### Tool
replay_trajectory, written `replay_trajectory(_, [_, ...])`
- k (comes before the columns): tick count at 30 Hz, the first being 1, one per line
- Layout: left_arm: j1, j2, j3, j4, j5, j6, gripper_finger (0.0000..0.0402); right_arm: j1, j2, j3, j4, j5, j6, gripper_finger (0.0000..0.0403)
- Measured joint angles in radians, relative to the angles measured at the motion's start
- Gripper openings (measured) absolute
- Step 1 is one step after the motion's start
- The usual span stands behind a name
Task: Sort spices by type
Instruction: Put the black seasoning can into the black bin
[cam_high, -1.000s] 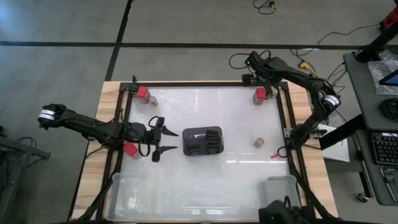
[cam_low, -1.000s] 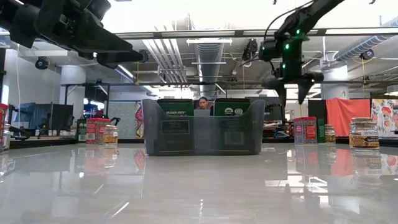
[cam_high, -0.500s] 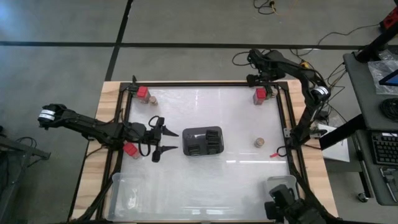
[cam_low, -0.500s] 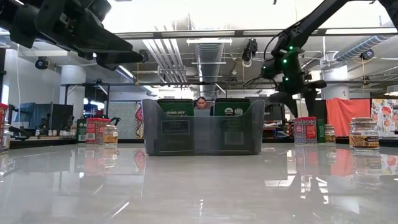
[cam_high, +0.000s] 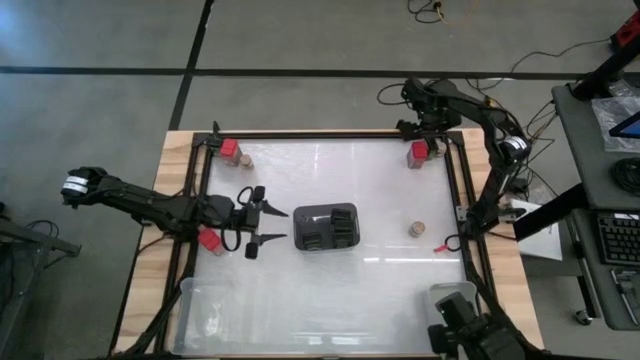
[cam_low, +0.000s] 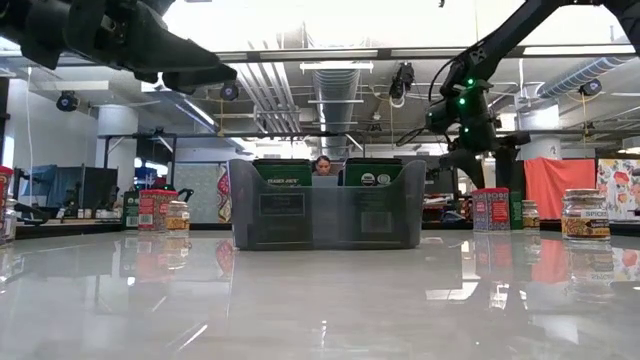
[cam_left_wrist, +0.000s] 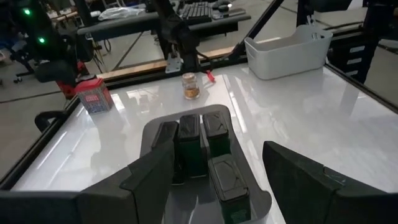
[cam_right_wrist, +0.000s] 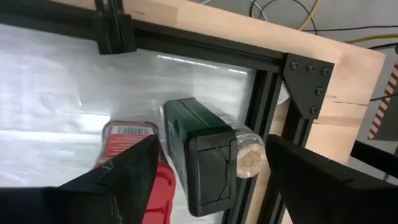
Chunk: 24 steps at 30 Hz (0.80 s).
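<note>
A red box (cam_right_wrist: 134, 163) and a small round jar (cam_right_wrist: 247, 154) are sitting in the table's far right corner. The right gripper (cam_high: 428, 131) is hovering over them, jaws spread, gripping nothing. Mid-table, the left gripper (cam_high: 262, 226) is facing the dark holder (cam_high: 326, 227), jaws wide, empty.

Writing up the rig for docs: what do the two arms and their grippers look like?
Both arms are dark, near-black jointed links. The left arm has a white band near its far end, the right arm one partway along, with green lights in the low view. The left gripper and right gripper each have two dark, tapered fingers. Cables trail off the table near the right arm.
</note>
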Motion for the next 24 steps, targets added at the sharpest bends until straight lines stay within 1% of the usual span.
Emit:
replay_trajectory(3, [0.0,0.0,0.001,-0.002,0.0,0.0,0.023,-0.004,0.017,0.0,-0.004,-0.01,-0.011,0.029])
replay_trajectory(8, [0.0,0.0,0.001,-0.019,0.0,0.003,0.023,-0.008,0.057,0.0,-0.053,-0.075,-0.042,0.0278])
replay_trajectory(15, [0.0,0.0,0.001,-0.026,-0.001,0.004,0.023,-0.008,0.092,-0.001,-0.082,-0.081,-0.053,0.0239])
replay_trajectory(24, [0.0,0.0,0.001,-0.025,-0.002,0.024,0.023,-0.008,0.053,-0.001,-0.081,-0.082,-0.059,0.019])
